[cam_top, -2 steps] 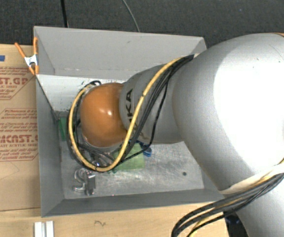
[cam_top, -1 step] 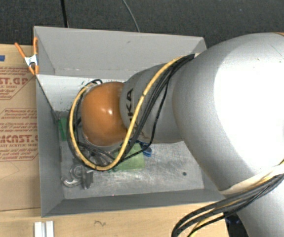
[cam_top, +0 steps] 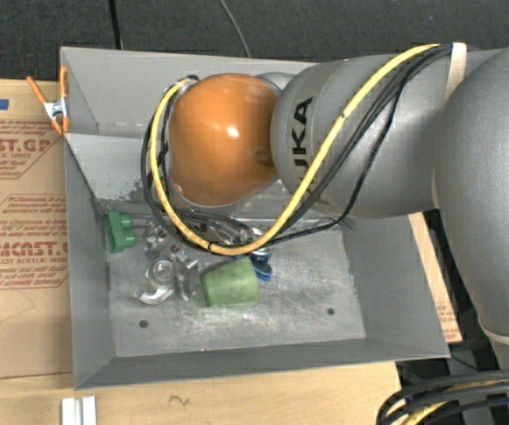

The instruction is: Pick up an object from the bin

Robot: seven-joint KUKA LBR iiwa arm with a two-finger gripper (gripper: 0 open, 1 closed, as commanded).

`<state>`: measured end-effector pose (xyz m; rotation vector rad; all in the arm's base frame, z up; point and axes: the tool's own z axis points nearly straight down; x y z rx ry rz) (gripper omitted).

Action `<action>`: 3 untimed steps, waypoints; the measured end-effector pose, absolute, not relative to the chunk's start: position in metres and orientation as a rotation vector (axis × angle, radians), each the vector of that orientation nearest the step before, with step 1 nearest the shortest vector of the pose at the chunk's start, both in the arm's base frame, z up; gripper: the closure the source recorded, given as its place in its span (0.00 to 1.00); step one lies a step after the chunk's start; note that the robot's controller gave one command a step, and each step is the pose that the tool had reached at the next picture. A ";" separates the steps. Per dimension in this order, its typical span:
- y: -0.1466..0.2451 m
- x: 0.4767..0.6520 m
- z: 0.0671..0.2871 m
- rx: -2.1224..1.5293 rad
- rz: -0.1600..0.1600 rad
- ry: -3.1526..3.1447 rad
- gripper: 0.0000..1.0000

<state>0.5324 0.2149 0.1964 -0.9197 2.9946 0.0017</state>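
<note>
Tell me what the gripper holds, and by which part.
It cannot be told: the arm's orange cover hides the spot beneath it. A green cup and a small green block lie loose on the bin floor.

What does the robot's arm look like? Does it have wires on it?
It is a thick, rounded grey arm with black letters on its side; "UKA" can be read. At its end is a shiny orange cover shaped like a ball. Yellow and black cables run along the arm and loop around the cover.
</note>
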 end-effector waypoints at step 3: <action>0.242 0.545 0.253 -0.953 0.003 2.981 1.00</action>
